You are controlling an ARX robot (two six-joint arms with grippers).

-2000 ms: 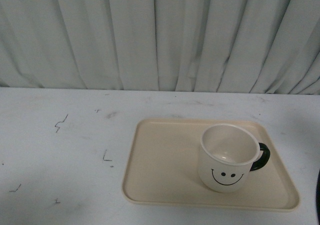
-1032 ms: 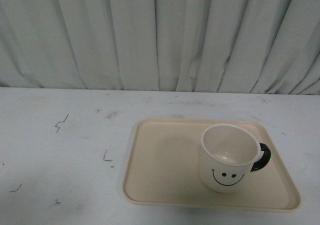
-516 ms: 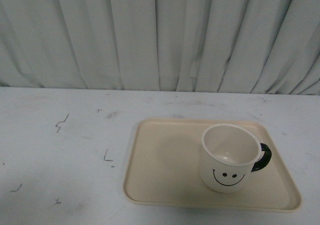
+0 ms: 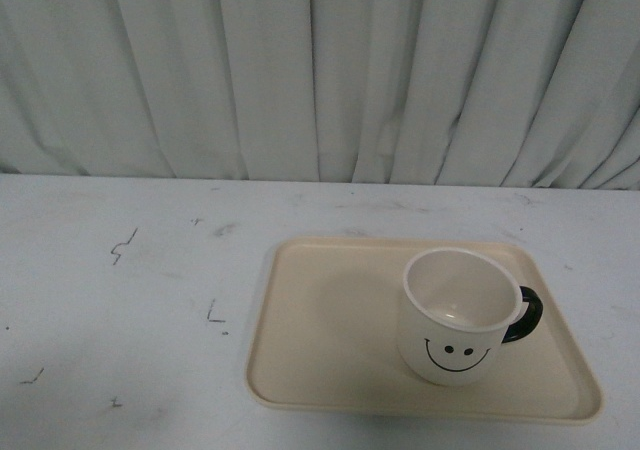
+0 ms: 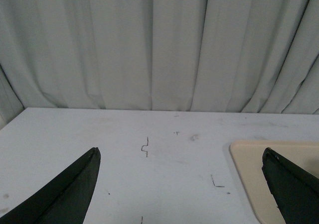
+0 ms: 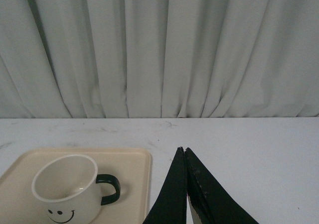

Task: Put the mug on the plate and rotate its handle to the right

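Observation:
The cream-white mug (image 4: 458, 315) with a black smiley face stands upright on the right half of the beige plate (image 4: 330, 340). Its dark handle (image 4: 527, 315) points right. Neither gripper shows in the front view. In the right wrist view the mug (image 6: 67, 189) and its handle (image 6: 109, 188) sit on the plate (image 6: 134, 159); my right gripper (image 6: 184, 150) is shut and empty, over the table beside the plate's edge, apart from the mug. In the left wrist view my left gripper (image 5: 180, 157) is open and empty above bare table, with the plate's corner (image 5: 249, 169) by one finger.
A white table (image 4: 130, 310) with small dark pen marks (image 4: 122, 245) carries the plate. A grey-white pleated curtain (image 4: 320, 70) hangs along the table's far edge.
Two seconds ago a dark bit of the right arm showed at the front view's lower right edge; it has left the picture. Mug and plate have stayed put.

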